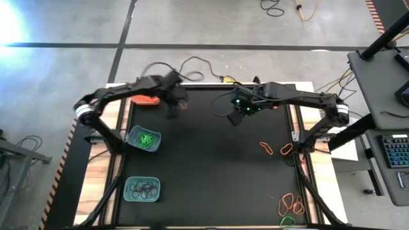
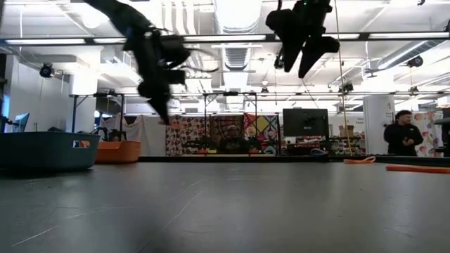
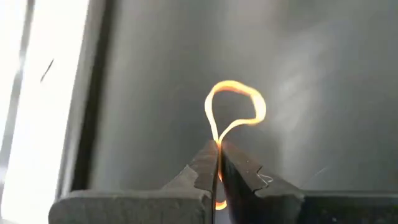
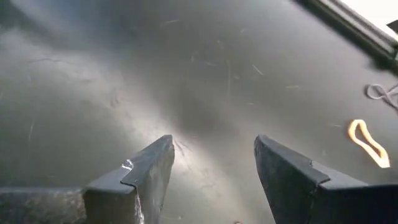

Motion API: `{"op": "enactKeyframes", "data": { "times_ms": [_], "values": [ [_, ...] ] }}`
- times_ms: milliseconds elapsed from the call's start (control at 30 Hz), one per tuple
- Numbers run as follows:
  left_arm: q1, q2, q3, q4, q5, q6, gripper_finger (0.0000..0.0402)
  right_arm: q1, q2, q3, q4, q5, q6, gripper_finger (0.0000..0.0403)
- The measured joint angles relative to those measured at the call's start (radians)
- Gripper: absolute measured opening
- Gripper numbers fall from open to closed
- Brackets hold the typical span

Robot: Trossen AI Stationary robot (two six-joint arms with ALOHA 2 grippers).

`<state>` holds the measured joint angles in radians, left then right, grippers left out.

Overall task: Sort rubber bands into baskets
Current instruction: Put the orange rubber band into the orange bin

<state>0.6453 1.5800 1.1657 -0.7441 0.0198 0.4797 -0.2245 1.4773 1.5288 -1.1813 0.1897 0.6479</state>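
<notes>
Orange rubber band [image 3: 235, 112] stands up as a loop from the left gripper [image 3: 217, 163], whose fingertips are pressed together on its lower end; only a thin pinch holds it. In the high view the left gripper [image 1: 174, 102] hangs above the mat, just beside the orange basket [image 1: 146, 99] at the far left of the table, but not over it. That is the main risk: if the fingers part here, the band likely drops onto the black mat [image 1: 204, 160] beside the basket, or bounces off its rim. With so slight a grip, a quick swing could also shake the band loose early.

The two teal baskets sit nearer along the left edge, one holding green bands [image 1: 145, 138], the other black bands [image 1: 143, 188]. Both lie close enough that a drifting approach could put the orange band in the wrong one.

The right gripper [image 1: 235, 116] hovers high over the far middle of the mat, fingers spread and empty. More orange bands [image 1: 266, 148] lie near the right edge, with a further cluster [image 1: 291, 204] at the near right corner; one loose band [image 4: 369, 142] shows in the right wrist view. The two arms are close at the far side, so a reach across could bring them into contact.
</notes>
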Motion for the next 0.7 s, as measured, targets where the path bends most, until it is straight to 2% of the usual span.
{"op": "enactKeyframes", "data": {
  "times_ms": [167,300,500,700],
  "values": [
    [0.189,-0.117,-0.083,-0.005,-0.124,-0.147,0.0,0.002,-0.026,0.0,0.01,0.037,-0.009,0.0216],
    [0.259,-0.127,-0.068,-0.111,-0.261,-0.276,0.0,0.002,-0.028,0.0,0.012,0.089,-0.028,0.0217],
    [0.311,-0.046,-0.048,-0.175,-0.345,-0.384,0.0,0.0,-0.02,0.0,0.017,0.109,-0.076,0.0217],
    [0.366,0.092,-0.015,-0.161,-0.331,-0.472,0.0,0.0,-0.018,0.0,0.017,0.109,-0.084,0.0216]
  ]
}}
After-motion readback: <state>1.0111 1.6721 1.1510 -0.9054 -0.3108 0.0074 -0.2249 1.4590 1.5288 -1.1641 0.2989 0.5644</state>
